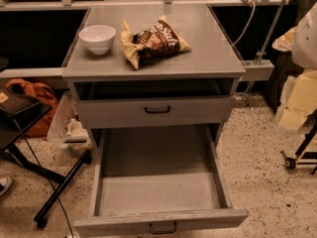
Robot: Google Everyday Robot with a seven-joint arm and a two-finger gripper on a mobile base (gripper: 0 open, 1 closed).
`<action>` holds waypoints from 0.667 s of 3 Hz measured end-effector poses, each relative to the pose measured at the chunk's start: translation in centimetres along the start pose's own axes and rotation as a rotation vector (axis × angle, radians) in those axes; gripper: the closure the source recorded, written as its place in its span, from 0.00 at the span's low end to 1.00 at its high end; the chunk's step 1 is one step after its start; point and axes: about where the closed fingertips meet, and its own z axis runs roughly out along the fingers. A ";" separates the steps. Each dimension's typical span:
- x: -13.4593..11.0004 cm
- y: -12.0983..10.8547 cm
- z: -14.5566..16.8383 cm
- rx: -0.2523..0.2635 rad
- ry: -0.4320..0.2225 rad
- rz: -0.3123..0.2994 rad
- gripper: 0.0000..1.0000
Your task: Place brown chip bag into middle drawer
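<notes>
The brown chip bag (153, 41) lies crinkled on top of the grey cabinet (208, 58), just right of a white bowl (97, 37). The middle drawer (158, 192) is pulled wide open below. Its plain grey floor is bare and its small dark handle (163, 227) is at the front. My gripper (296, 105) shows as a pale blurred shape at the right edge of the view. It is off to the right of the cabinet, well clear of both the bag and the drawer.
The shallower top drawer front with a black handle (157, 110) is closed above the open drawer. A black stand and cable (54, 182) sit on the floor at left, by an orange bag (34, 95). A wheeled stand (297, 157) is at right.
</notes>
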 end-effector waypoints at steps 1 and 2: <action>0.0 0.0 0.0 0.000 0.000 0.000 0.00; -0.7 -1.2 1.0 0.044 -0.040 0.054 0.00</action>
